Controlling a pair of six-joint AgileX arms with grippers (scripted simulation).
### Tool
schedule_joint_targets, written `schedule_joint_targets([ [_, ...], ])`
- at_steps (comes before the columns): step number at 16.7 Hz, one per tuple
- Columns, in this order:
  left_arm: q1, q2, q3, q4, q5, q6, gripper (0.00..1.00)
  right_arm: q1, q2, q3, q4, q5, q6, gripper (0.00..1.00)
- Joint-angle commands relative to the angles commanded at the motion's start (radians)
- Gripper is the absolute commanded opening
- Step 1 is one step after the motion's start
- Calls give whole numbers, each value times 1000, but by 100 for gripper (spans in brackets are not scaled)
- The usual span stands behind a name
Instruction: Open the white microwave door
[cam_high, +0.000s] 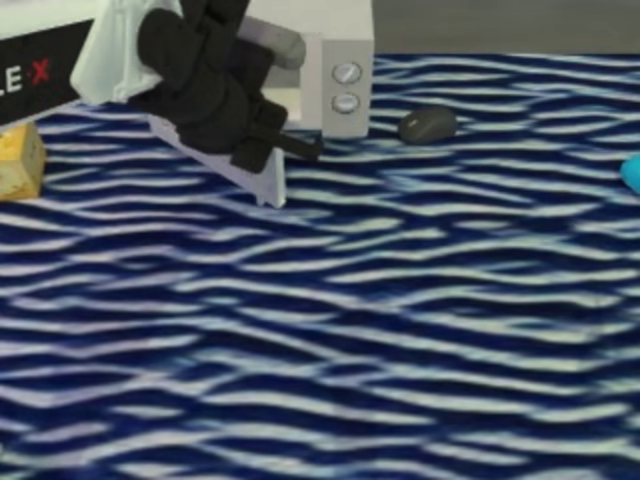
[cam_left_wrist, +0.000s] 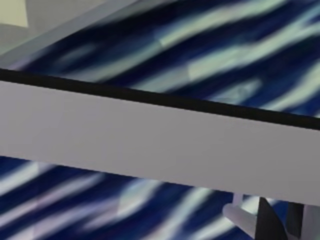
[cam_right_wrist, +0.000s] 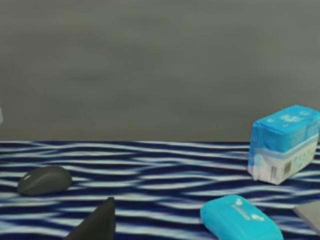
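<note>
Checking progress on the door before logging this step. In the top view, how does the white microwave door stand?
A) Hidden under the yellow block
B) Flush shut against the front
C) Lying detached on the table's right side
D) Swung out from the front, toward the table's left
D: the white microwave door angles out from the white microwave, with the left hand at its edge.
</note>
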Motion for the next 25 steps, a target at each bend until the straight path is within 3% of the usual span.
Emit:
schedule_joint_targets([
  [21,0,0,0,0,0,0,0,0,0,0,0,0,0,100],
  [25,6,-12,-16,4,21,25,0,0,0,0,0,0,0,100],
])
